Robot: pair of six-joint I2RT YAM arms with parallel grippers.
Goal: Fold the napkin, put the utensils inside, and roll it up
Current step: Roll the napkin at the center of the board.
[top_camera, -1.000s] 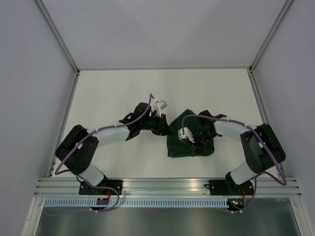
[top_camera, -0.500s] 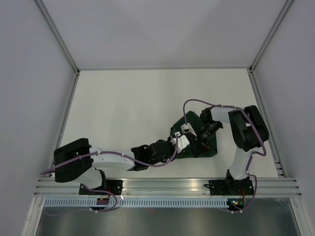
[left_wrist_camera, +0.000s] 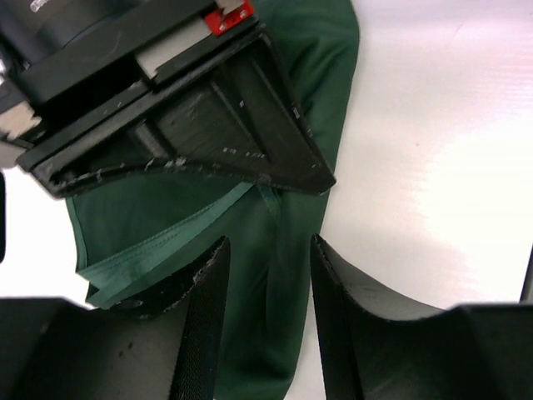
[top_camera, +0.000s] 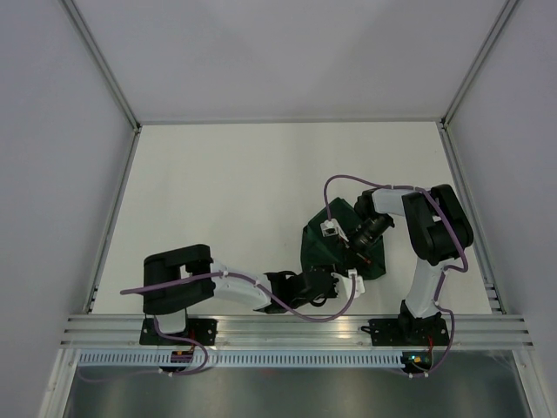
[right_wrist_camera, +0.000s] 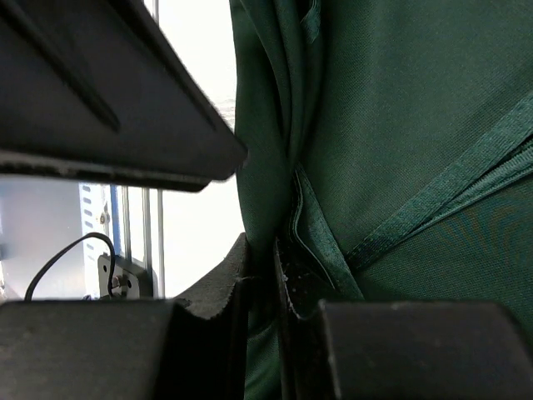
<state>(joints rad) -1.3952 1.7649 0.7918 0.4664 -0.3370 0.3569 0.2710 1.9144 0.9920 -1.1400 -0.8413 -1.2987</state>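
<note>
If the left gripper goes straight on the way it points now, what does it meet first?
The napkin: green cloth lies directly ahead of the open left gripper. Just beyond is a black finger of the right gripper. Depth is unclear; it might pass over the cloth.

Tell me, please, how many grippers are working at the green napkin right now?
2. The left gripper is open just above the napkin, at its near side. The right gripper is shut on a fold of the cloth, farther back.
</note>
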